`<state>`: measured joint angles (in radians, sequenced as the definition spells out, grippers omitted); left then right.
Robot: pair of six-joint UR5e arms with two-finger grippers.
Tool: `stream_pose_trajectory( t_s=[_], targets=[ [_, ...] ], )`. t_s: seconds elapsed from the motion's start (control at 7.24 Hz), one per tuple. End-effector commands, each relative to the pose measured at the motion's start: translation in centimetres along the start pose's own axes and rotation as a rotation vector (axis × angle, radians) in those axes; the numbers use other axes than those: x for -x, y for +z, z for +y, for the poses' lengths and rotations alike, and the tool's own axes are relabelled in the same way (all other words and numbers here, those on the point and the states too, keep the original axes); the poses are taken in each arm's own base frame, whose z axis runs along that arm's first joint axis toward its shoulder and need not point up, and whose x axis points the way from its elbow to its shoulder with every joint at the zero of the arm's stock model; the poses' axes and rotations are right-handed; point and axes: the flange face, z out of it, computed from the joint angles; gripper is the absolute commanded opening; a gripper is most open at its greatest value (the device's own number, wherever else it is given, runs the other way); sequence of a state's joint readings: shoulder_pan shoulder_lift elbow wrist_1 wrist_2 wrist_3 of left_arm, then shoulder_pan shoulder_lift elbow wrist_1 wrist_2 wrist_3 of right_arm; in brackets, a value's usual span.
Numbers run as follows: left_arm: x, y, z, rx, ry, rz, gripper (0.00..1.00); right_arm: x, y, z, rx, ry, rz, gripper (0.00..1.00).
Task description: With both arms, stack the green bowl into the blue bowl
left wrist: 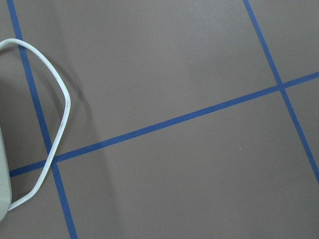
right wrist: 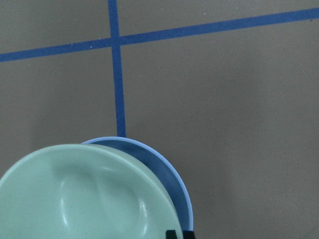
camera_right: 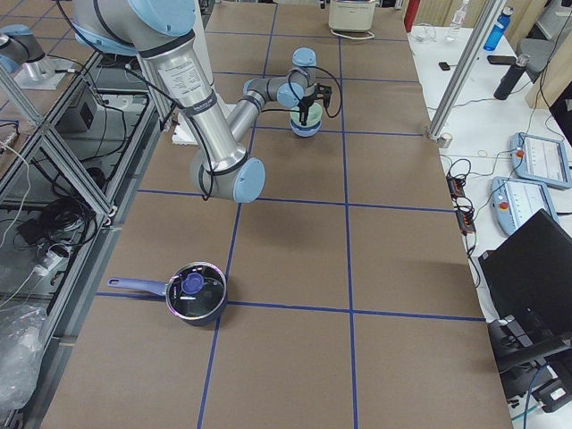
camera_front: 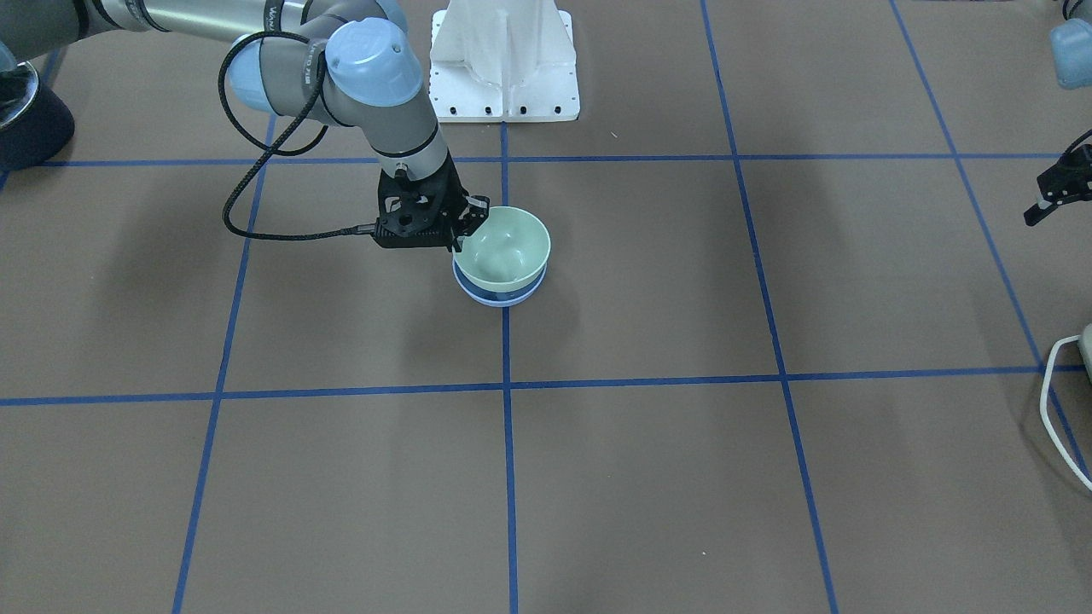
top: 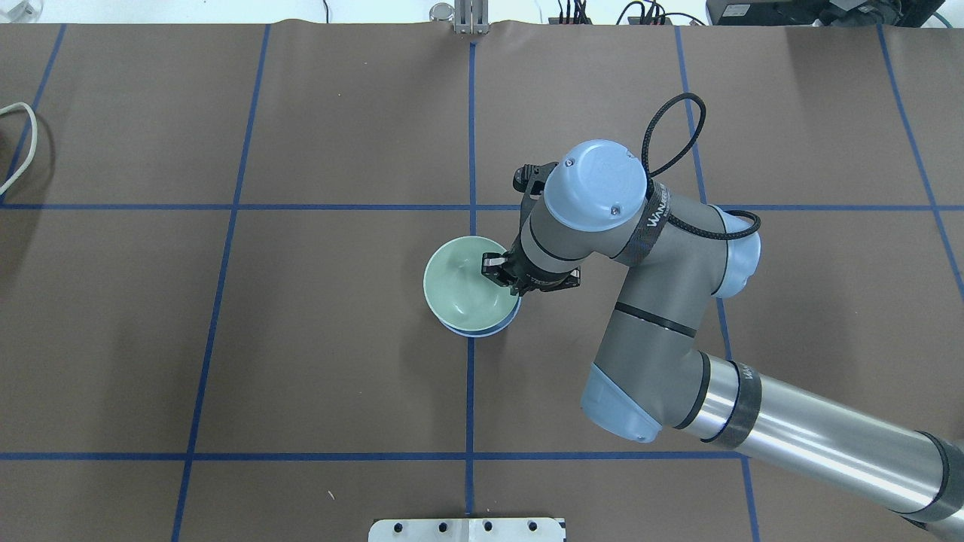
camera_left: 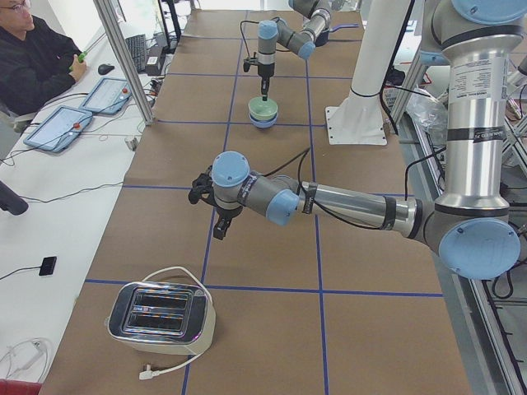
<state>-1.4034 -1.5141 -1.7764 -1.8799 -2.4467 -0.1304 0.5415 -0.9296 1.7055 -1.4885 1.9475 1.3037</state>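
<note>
The pale green bowl (camera_front: 505, 247) is held slightly tilted just above the light blue bowl (camera_front: 499, 298), near the table's middle grid line. Only a crescent of the blue bowl shows under it in the overhead view (top: 491, 329) and in the right wrist view (right wrist: 172, 172). My right gripper (camera_front: 469, 232) is shut on the green bowl's rim (top: 463, 290) on the side nearest the arm. My left gripper (camera_front: 1048, 200) hangs empty above the bare table far off toward my left end. Its jaws stand wide open.
The white pedestal (camera_front: 503, 64) stands behind the bowls. A toaster (camera_left: 160, 317) with a white cable (left wrist: 55, 134) sits at my left end of the table. A lidded pot (camera_right: 197, 293) sits at the right end. An operator (camera_left: 33, 49) sits beside the table.
</note>
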Motion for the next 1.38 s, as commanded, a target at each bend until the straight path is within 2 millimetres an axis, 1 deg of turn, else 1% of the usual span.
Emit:
stream_pose_trajectory(
  t_s=[0.0, 0.14, 0.83, 1.24],
  targets=[
    [-0.04, 0.05, 0.00, 0.001, 0.001, 0.001, 0.98, -0.21, 0.64, -0.70, -0.008, -0.003, -0.004, 0.00],
    [0.00, 0.07, 0.08, 0.002, 0.000, 0.000, 0.98, -0.14, 1.49, -0.95, -0.010, 0.003, -0.015, 0.00],
    [0.12, 0.26, 0.07, 0.005, -0.003, -0.001, 0.98, 0.18, 1.17, -0.87, -0.011, 0.002, -0.029, 0.00],
    [0.10, 0.26, 0.07, 0.006, -0.004, 0.001, 0.98, -0.44, 1.53, -0.74, -0.007, 0.001, -0.020, 0.00]
  ],
)
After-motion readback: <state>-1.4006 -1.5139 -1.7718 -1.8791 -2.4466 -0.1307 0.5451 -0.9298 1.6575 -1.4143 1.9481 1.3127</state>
